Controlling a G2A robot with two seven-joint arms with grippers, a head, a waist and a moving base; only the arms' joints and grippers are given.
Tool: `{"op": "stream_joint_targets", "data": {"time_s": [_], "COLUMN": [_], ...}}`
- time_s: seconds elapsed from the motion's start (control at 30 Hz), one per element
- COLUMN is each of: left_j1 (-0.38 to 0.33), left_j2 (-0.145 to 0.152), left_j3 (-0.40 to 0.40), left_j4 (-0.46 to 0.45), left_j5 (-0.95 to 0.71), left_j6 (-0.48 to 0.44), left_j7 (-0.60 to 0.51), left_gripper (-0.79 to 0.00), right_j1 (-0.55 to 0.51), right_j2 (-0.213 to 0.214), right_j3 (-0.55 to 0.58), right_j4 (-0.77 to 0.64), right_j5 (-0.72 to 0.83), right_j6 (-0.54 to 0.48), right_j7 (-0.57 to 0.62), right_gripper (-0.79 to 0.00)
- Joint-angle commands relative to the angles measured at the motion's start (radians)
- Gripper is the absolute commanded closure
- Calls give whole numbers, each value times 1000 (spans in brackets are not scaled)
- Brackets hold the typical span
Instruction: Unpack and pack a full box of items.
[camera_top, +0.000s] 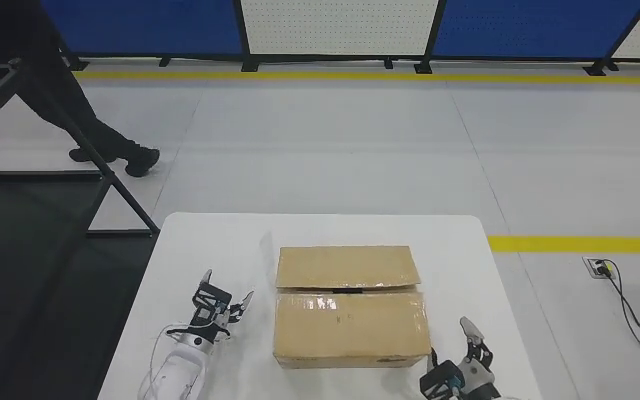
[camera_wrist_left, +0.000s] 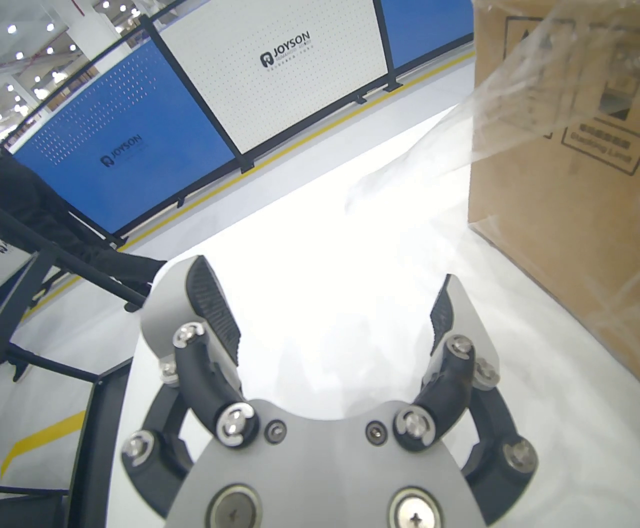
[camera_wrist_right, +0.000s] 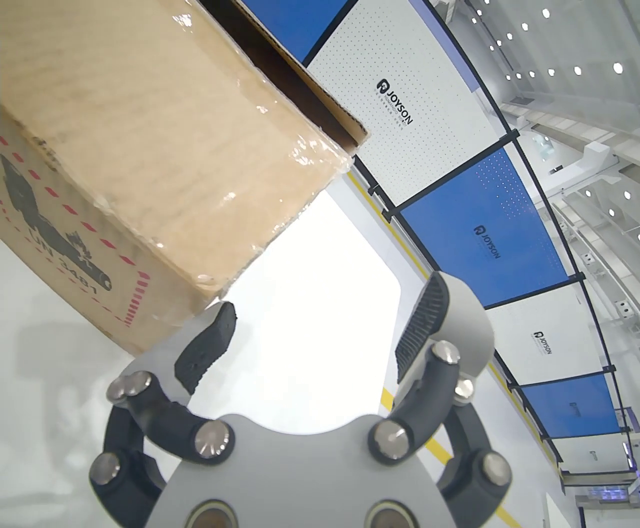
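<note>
Top view: the cardboard box (camera_top: 350, 325) sits on the white bench (camera_top: 200, 240), centred and close to the near edge. A dark seam runs across its top between the two flaps. The left hand (camera_top: 226, 292) is beside the box's left side, clearly apart from it. The right hand (camera_top: 477, 342) is just beside the box's near right corner.

Left wrist view: the left hand (camera_wrist_left: 327, 305) has its two fingers spread wide. Nothing lies between the ribbed pads (camera_wrist_left: 215, 305), and only bare bench (camera_wrist_left: 325, 225) shows beneath. The box (camera_wrist_left: 550, 200) stands off to one side, not touched, with clear tape (camera_wrist_left: 520, 85) wrinkled over its face.

Right wrist view: the right hand (camera_wrist_right: 330, 320) is also spread wide and grips nothing. One dark pad (camera_wrist_right: 210, 340) is right at the lower corner of the box (camera_wrist_right: 150, 175); whether they touch cannot be told. The far flap (camera_wrist_right: 300, 75) stands slightly raised. Glossy tape wraps the box's edges.
</note>
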Motion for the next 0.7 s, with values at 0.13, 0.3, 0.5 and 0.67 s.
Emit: {"op": "stream_joint_targets", "data": {"time_s": [0.13,0.3,0.5,0.67], "left_j1": [-62,-101,-100,-132], "left_j2": [-8,-16,-15,-17], "left_j3": [44,58,58,79], "left_j4": [57,104,104,138], "left_j5": [99,126,131,207], "left_j6": [45,121,124,125], "left_j7": [92,120,119,97], "left_gripper": [-785,-785,-785,-785], "right_j1": [-45,-62,-62,-54], "right_j2": [-8,-12,-12,-13], "right_j3": [27,28,28,29], "right_j4": [-9,-20,-20,-16], "right_j5": [77,98,98,103], "right_j6": [122,172,172,161], "right_j7": [-7,6,6,4], "right_gripper": [-785,-785,-785,-785]}}
